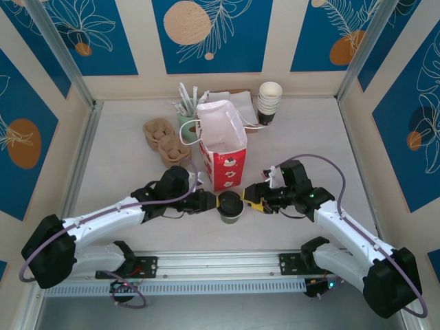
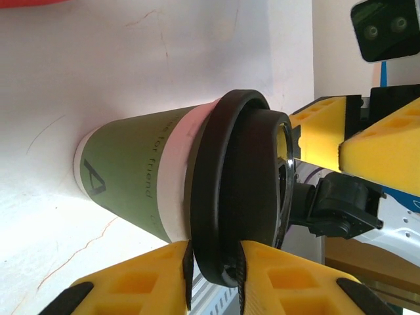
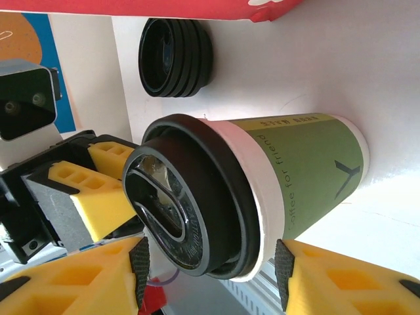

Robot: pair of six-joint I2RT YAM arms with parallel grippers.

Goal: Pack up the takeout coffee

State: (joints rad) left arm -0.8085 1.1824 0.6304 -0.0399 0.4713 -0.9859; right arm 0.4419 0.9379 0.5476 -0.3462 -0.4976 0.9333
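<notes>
The takeout coffee point(image 1: 229, 206), an olive-green paper cup with a black lid, stands on the white table just in front of the red-and-white bag point(image 1: 221, 148). My left gripper point(image 1: 214, 202) reaches in from the left. In the left wrist view its pads press on both sides of the lid's rim point(image 2: 226, 197), so the left gripper point(image 2: 215, 275) is shut on the lid. My right gripper point(image 1: 249, 199) comes from the right. The right gripper point(image 3: 210, 275) straddles the lid and cup top point(image 3: 197, 210) with a gap at each pad, so it is open.
A stack of black lids point(image 3: 174, 58) lies by the bag's base. Brown pulp carriers point(image 1: 163, 141), a cup of stirrers point(image 1: 185, 113) and stacked white cups point(image 1: 269, 102) stand behind. The metal rail point(image 1: 220, 265) runs along the near edge.
</notes>
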